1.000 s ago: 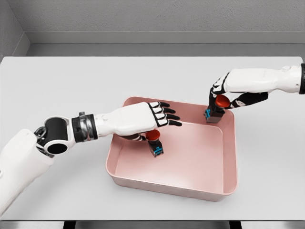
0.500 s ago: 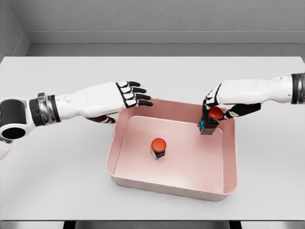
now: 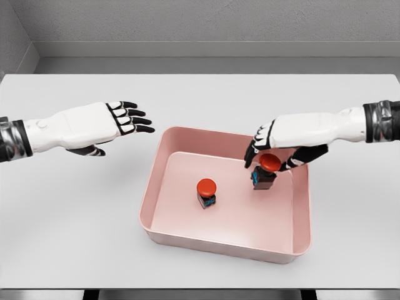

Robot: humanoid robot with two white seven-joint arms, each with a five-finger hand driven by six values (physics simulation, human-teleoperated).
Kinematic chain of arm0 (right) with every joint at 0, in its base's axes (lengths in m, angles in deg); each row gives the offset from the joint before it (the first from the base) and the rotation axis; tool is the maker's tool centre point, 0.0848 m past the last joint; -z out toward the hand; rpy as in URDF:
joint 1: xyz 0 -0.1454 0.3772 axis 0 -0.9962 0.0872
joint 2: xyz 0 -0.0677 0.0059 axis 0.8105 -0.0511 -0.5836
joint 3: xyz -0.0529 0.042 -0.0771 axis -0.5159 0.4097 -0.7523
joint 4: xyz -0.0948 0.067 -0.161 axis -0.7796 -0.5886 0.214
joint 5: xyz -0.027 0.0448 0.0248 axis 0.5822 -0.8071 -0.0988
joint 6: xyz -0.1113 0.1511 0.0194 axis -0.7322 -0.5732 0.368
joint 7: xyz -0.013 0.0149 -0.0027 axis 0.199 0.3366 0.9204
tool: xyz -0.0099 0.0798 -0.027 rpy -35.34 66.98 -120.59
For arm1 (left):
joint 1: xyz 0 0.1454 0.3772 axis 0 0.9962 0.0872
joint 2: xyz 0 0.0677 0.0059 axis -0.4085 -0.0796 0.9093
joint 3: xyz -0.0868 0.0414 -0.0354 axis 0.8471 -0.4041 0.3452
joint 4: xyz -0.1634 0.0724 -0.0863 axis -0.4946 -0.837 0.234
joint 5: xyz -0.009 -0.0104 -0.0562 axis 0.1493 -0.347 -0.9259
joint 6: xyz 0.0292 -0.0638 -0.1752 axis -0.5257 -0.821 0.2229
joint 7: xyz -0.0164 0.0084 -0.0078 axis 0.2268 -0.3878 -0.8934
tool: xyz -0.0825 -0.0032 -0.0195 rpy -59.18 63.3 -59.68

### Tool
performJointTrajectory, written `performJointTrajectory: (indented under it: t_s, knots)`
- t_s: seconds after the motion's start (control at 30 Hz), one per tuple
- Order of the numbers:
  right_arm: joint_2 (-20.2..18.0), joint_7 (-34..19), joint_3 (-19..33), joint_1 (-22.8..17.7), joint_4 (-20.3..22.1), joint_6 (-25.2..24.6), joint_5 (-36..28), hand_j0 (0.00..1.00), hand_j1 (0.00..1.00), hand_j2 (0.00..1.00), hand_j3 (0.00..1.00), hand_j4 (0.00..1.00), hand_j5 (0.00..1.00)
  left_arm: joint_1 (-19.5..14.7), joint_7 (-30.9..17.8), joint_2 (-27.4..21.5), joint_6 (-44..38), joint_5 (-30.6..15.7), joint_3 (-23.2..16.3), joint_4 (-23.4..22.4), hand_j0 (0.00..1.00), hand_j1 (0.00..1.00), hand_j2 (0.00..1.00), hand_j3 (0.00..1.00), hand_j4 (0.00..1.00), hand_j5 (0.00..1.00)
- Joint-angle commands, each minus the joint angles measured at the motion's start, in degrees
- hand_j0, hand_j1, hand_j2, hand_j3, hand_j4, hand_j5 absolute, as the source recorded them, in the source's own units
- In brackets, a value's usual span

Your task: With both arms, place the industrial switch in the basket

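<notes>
With the right hand (image 3: 270, 156) closed on the second industrial switch (image 3: 264, 171) over the basket (image 3: 300, 206) floor at 2 o'clock from the first switch (image 3: 207, 192), lower vertically before uncurling; left hand (image 3: 119, 122), fingers spread and empty, remains outside.

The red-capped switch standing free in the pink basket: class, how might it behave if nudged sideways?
The free switch looks rigid, so it probably won't flex. Its wide red cap over a narrower dark body suggests it may tip rather than slide. The basket floor looks smooth, so sliding remains possible.
</notes>
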Motion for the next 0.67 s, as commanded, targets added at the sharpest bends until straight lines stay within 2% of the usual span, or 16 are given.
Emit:
performJointTrajectory:
  t_s: [0.0, 0.27, 0.63]
  knots:
    - [0.56, -0.09, -0.04, 0.0, 0.12, -0.18, -0.4, 1.0, 1.0, 1.0, 1.0, 1.0, 1.0, 0.0, 0.03, -0.11, -0.1, -0.31, -0.03, -0.2, 1.0, 1.0, 1.0, 1.0, 1.0, 1.0]
    - [-0.23, -0.71, 0.57, 0.7, -0.06, -0.18, -0.4, 1.0, 1.0, 1.0, 1.0, 1.0, 1.0, 0.0, -0.06, -0.11, -0.1, -0.22, -0.03, -0.29, 1.0, 1.0, 1.0, 1.0, 1.0, 1.0]
    - [-8.05, -0.35, 6.2, -0.09, -1.9, -0.18, -0.93, 1.0, 1.0, 1.0, 1.0, 1.0, 1.0, -0.18, -0.06, -0.11, -0.1, -0.22, -0.03, -0.47, 1.0, 1.0, 1.0, 1.0, 1.0, 1.0]
